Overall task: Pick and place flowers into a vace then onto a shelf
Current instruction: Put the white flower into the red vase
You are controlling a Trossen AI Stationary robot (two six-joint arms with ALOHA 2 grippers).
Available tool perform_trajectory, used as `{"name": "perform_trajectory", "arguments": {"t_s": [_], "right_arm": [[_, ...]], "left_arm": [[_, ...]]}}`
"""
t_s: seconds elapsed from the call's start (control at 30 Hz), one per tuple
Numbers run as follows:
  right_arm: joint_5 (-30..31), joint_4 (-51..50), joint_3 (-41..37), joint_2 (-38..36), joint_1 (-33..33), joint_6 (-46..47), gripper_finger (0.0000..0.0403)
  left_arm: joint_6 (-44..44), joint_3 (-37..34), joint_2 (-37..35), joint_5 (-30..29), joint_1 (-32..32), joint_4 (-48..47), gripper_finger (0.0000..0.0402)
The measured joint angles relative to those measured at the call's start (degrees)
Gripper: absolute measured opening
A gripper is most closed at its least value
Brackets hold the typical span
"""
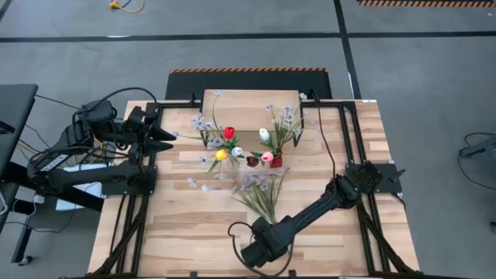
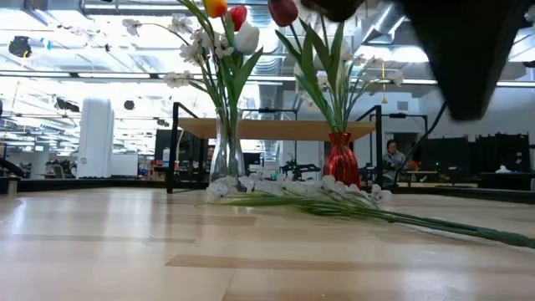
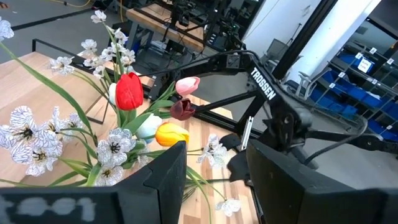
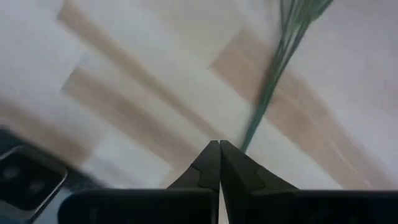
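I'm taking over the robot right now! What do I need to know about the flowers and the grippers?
Left gripper: open, empty, waiting at the table's left edge.
Right gripper: shut, empty, low over the table's near side, by the stem ends.
Flowers: some stand in the clear vase, some in the red vase; one spray bunch lies flat on the table.
Done: two vases filled.
Left: vase the lying bunch, lift vases onto the shelf.

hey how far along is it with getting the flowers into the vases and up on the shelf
Done: the clear vase and the red vase already hold tulips and sprays, but both stand on the table in front of the shelf.
In hand: nothing. The right pincer is shut and empty near the stem ends of the loose spray bundle; the left pincer waits at the table's left edge.
Left: vase the bundle, shelve the vases.
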Motion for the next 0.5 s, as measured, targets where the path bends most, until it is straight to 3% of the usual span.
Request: {"name": "perform_trajectory", "arguments": {"t_s": [0.27,0.5], "right_arm": [[-0.65,-0.85,0.13,-0.06,1.02,2.86,0.0006],[-0.14,2.77,-3.72,0.05,-0.42,3.55,0.0091]], "left_arm": [[0.0,0.0,-0.01,-0.02,-0.01,0.0,0.0157],[0.0,0.0,-0.01,-0.02,-0.01,0.02,0.0157]]}}
